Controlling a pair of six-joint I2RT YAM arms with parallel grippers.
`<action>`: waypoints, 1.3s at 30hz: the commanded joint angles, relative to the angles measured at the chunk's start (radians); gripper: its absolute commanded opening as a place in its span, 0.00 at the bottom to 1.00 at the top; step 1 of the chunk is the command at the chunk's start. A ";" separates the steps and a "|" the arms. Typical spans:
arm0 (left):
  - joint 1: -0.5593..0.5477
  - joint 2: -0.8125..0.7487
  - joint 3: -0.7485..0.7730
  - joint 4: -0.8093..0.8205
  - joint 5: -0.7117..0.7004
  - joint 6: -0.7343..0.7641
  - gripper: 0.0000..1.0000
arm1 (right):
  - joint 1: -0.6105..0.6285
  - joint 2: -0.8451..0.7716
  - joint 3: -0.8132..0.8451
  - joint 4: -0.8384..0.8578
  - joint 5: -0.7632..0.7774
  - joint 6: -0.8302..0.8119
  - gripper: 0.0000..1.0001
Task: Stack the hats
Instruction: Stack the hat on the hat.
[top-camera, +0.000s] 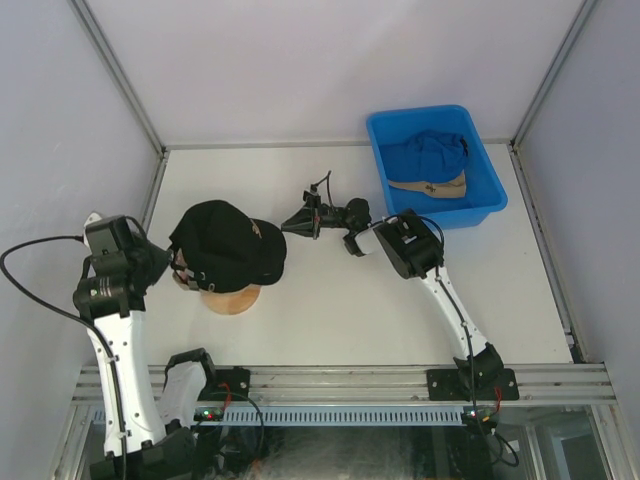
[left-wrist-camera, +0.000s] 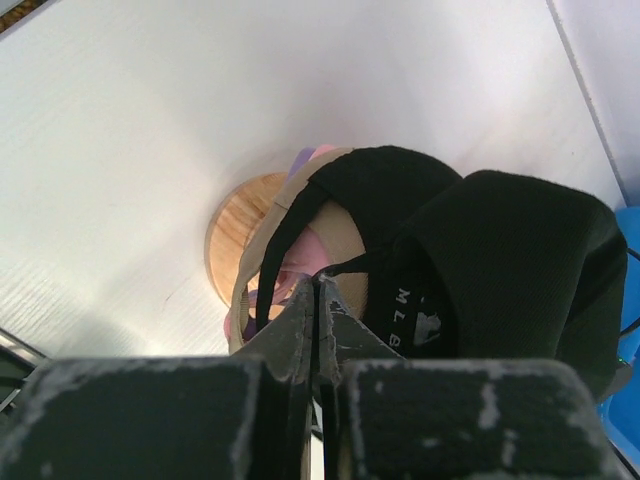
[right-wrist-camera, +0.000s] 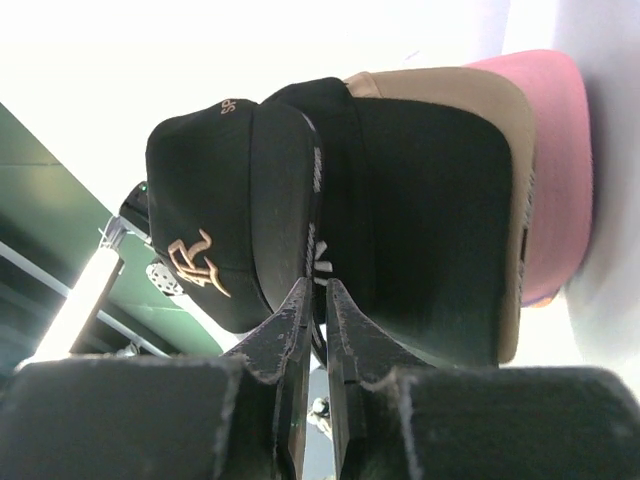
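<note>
Settling the black hat (top-camera: 225, 245) on the stack atop the stand (top-camera: 232, 300), left gripper (left-wrist-camera: 318, 285) closed at its rear, right gripper (right-wrist-camera: 318, 290) seemingly pinching its brim; next: release, then fetch the blue hat (top-camera: 430, 155) from the bin (top-camera: 381, 150).

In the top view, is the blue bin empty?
No, the blue bin holds a blue hat and, beside it, a tan hat.

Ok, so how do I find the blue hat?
Find the blue bin at the far right corner of the table. Two hats lie in it. The blue hat is the farther one, matching the bin's colour; the tan hat beside it is pale.
</note>
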 joint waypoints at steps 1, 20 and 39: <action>0.002 -0.031 -0.024 -0.031 -0.072 0.036 0.00 | -0.010 0.001 -0.024 0.004 -0.019 0.240 0.08; -0.036 -0.031 -0.063 -0.005 -0.046 0.013 0.00 | -0.001 -0.052 0.040 -0.020 -0.002 0.207 0.24; -0.058 -0.005 -0.056 0.000 -0.044 0.017 0.00 | 0.090 -0.044 0.173 -0.162 -0.019 0.134 0.26</action>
